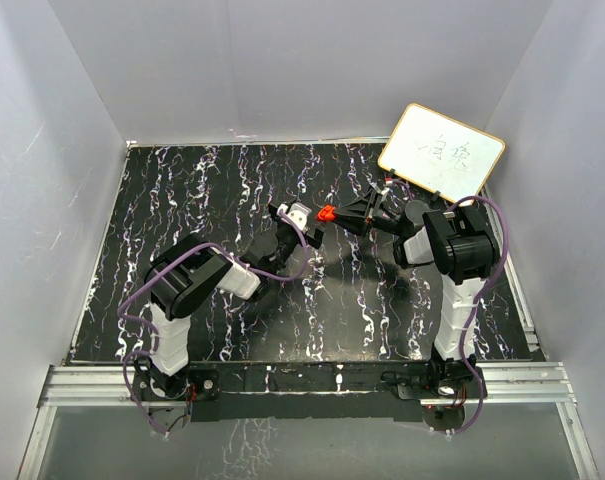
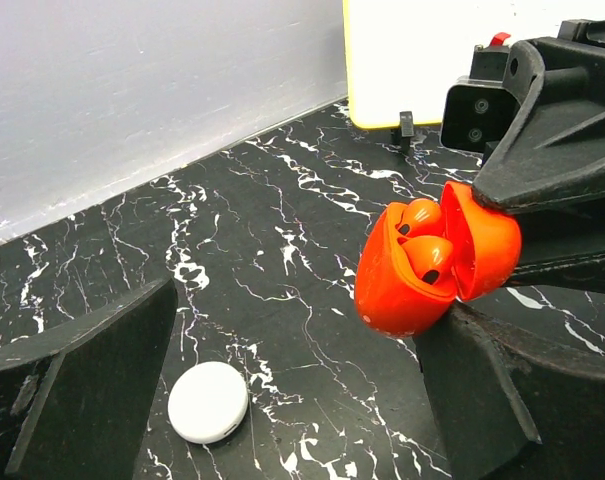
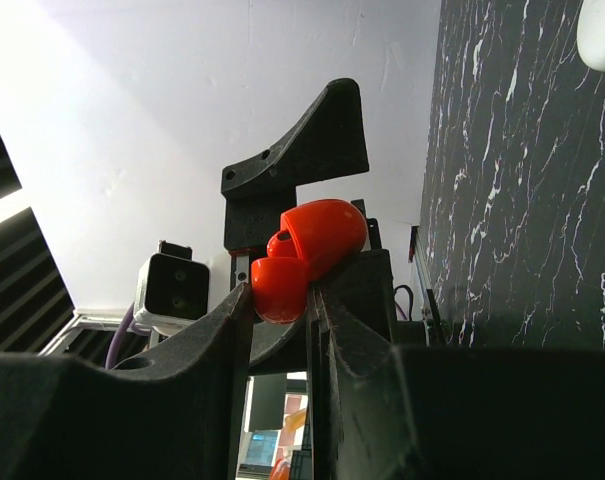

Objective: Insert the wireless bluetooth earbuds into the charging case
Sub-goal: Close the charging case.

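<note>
charging case (image 3: 322, 235), pinched in right gripper (image 3: 280, 295)

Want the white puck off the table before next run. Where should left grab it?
Opposite sides of its rim, probably straight down from above. The white puck lies flat on the table, low and round, so any rim pair works. Left gripper is open.

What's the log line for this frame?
right claw: shut on case | case: lid open, both earbuds inside | left claw: open, near case

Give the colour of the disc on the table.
The disc is white; left wrist view shows it best.
</note>
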### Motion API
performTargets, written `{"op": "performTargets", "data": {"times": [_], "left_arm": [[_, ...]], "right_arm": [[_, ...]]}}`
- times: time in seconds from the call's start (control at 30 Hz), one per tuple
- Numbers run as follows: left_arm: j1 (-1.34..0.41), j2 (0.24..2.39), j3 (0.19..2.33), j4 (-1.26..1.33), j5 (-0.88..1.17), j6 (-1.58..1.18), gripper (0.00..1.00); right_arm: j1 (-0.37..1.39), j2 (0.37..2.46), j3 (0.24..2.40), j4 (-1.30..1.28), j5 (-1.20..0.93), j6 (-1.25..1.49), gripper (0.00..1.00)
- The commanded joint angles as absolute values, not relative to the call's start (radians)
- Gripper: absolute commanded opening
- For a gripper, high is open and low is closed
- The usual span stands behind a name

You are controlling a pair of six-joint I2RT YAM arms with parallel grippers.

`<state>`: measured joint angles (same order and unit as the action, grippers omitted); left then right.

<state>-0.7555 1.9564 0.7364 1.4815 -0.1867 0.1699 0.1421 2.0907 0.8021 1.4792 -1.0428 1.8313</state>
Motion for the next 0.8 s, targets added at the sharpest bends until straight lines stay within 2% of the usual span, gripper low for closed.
{"op": "performTargets", "data": {"times": [0.0,0.53,0.67,0.77], "left_arm": [[-0.743,1.934,0.725,1.559,-0.215,0.190,0.99],[-0.733,1.964,0.699,1.661,-0.247,0.235,0.99],[-0.693,1.890,0.651,1.589,-0.301,0.179,0.99],[-0.639,1.775,0.631,1.422,-0.315,0.093,0.99]], "right_arm": [[0.143,2.073,0.791,1.821,-1.056,1.815,0.00],[0.133,2.080,0.786,1.818,-1.067,1.810,0.00],[0.131,2.100,0.788,1.817,-1.077,1.793,0.00],[0.131,2.131,0.788,1.816,-1.083,1.775,0.00]]}}
